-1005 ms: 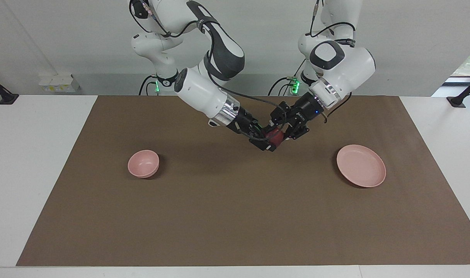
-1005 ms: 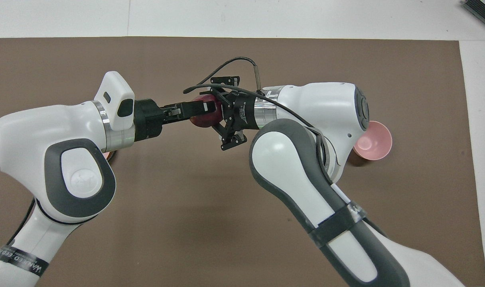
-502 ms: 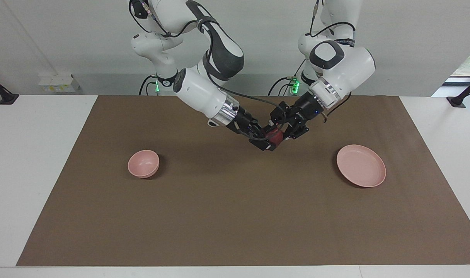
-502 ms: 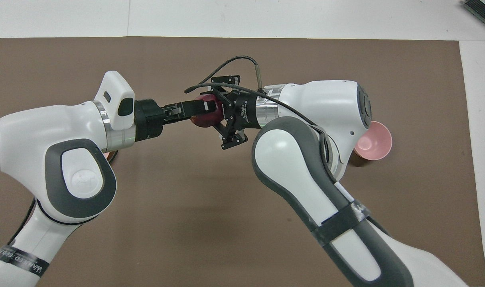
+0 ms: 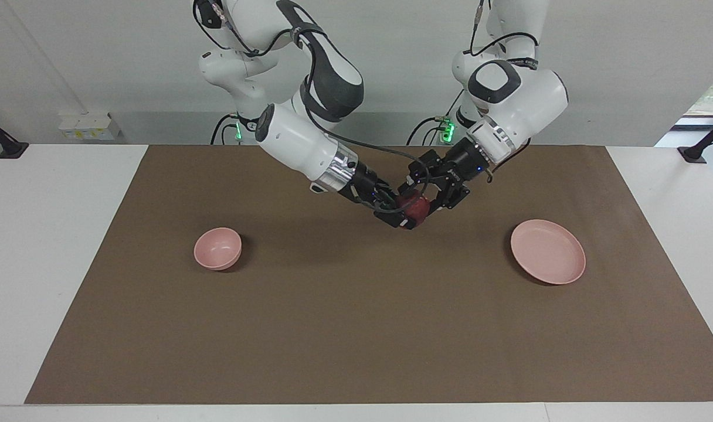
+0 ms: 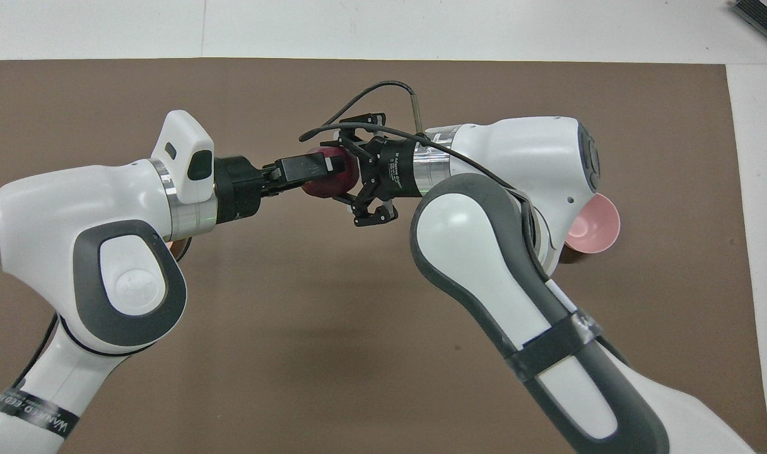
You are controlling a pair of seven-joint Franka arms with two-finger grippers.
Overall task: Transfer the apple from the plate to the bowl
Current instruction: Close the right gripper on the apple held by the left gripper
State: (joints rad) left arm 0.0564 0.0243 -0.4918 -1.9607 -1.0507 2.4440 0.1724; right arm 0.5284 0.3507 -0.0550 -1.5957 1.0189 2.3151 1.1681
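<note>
Two white robot arms lean in from their bases and meet above the middle of the surface, forearms sloping down toward each other. The left end effector (image 5: 425, 203) and the right end effector (image 5: 404, 214) point at one another, tips overlapping. Both hang in the air. One has its fingers spread; whether the other's are closed or spread cannot be made out.

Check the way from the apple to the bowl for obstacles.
The right gripper and arm block it. The apple hangs between the left gripper and right gripper over the mat's middle; the bowl sits toward the right arm's end, with the right gripper and arm between.
</note>
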